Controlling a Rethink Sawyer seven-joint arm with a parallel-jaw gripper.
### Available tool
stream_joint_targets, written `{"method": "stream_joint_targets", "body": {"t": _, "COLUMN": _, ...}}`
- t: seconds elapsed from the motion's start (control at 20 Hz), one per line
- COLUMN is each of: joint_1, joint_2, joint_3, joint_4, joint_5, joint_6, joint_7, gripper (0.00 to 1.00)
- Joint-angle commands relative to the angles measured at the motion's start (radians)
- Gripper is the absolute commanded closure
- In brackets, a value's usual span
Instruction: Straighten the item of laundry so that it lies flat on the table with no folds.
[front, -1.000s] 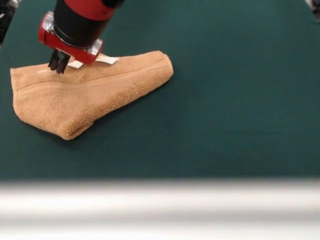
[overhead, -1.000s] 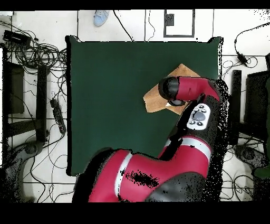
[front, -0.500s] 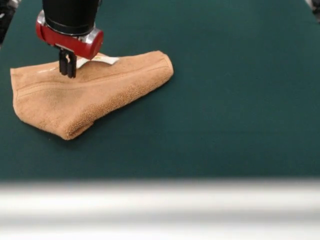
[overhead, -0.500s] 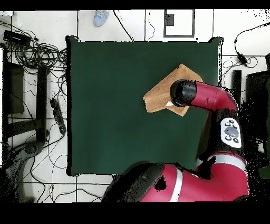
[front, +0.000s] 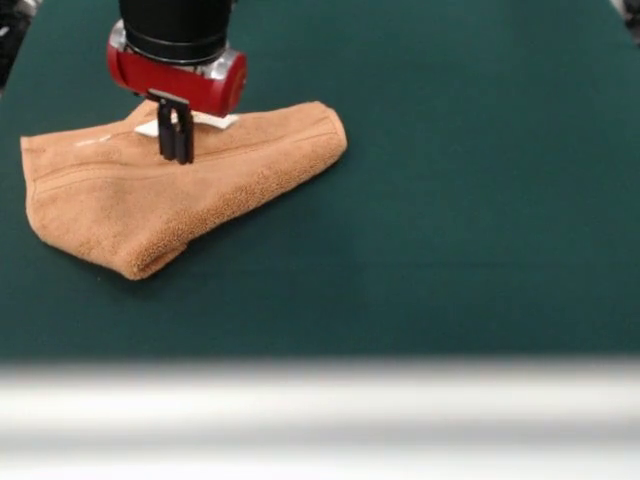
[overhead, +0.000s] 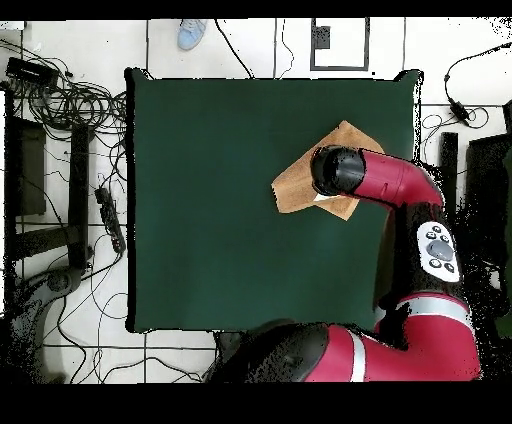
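At left of the front frame the towel (front: 170, 195) lies folded over on the green table (front: 450, 220), thick fold nearest. Behind it, at upper left, the gripper (front: 176, 150) hangs at the far edge by the white label (front: 200, 122), its fingers drawn together and grasping nothing. Pinching both layers there could drag the towel without unfolding it.

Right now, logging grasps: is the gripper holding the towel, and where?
Cannot tell. The gripper is at the towel near its label.

Tangled cables (overhead: 70, 95) on tiled floor (overhead: 250, 45); pale shoe (overhead: 192, 33) beyond.
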Motion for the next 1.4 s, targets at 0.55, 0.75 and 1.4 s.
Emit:
{"method": "stream_joint_targets", "body": {"t": 0.55, "joint_1": 0.035, "joint_2": -0.080, "joint_3": 0.142, "joint_4": 0.192, "joint_5": -0.090, "joint_6": -0.138, "joint_7": -0.013, "gripper": 1.00}}
{"method": "stream_joint_targets", "body": {"t": 0.75, "joint_1": 0.035, "joint_2": -0.130, "joint_3": 0.157, "joint_4": 0.244, "joint_5": -0.107, "joint_6": -0.183, "joint_7": -0.007, "gripper": 1.00}}
{"method": "stream_joint_targets", "body": {"t": 1.4, "joint_1": 0.092, "joint_2": -0.149, "joint_3": 0.099, "joint_4": 0.246, "joint_5": -0.123, "joint_6": -0.249, "joint_7": 0.099, "gripper": 1.00}}
